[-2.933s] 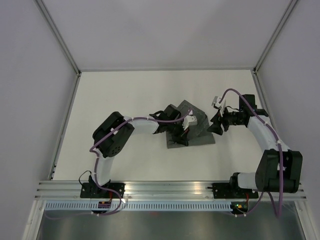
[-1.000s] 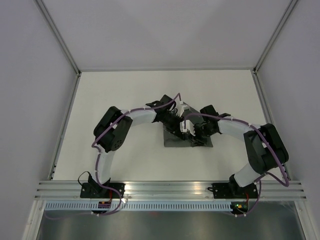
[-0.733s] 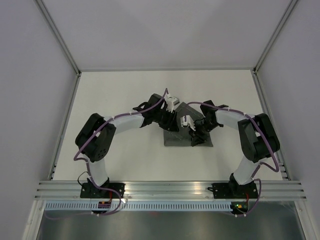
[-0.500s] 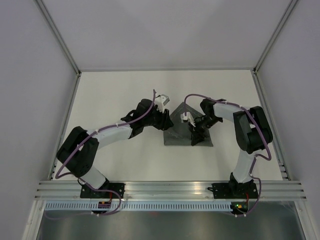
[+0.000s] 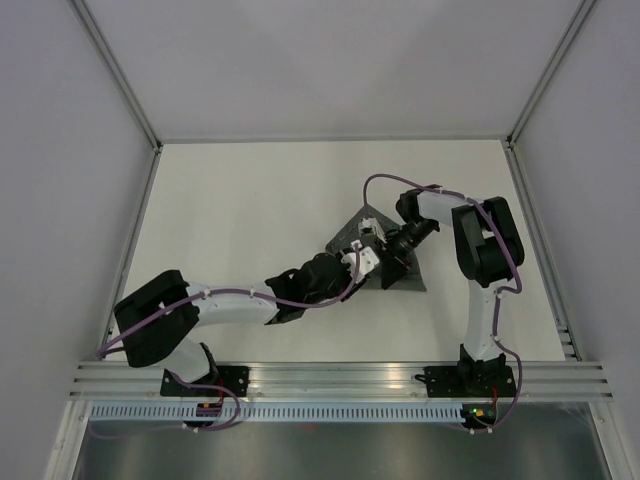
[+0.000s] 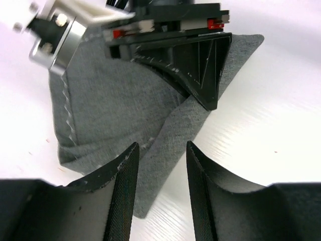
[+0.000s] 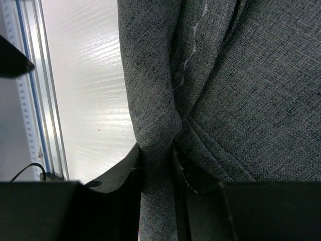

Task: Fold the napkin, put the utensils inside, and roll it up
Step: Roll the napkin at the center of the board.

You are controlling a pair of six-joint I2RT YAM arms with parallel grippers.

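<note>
Dark grey napkin (image 6: 110, 115), folded, bunched

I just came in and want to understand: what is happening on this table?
A robot is working on a dark grey napkin. The right hand is shut on a bunched fold of the cloth. The left hand hovers open close to that fold, holding nothing. No utensils are visible.

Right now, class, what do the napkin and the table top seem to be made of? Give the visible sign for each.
The napkin: woven fabric, dark grey, matte; crossing threads and a pale stitched line show, and it folds softly.
The table top: hard white board, slightly glossy; faint wood-like grain and light reflections suggest laminate or painted wood.
</note>
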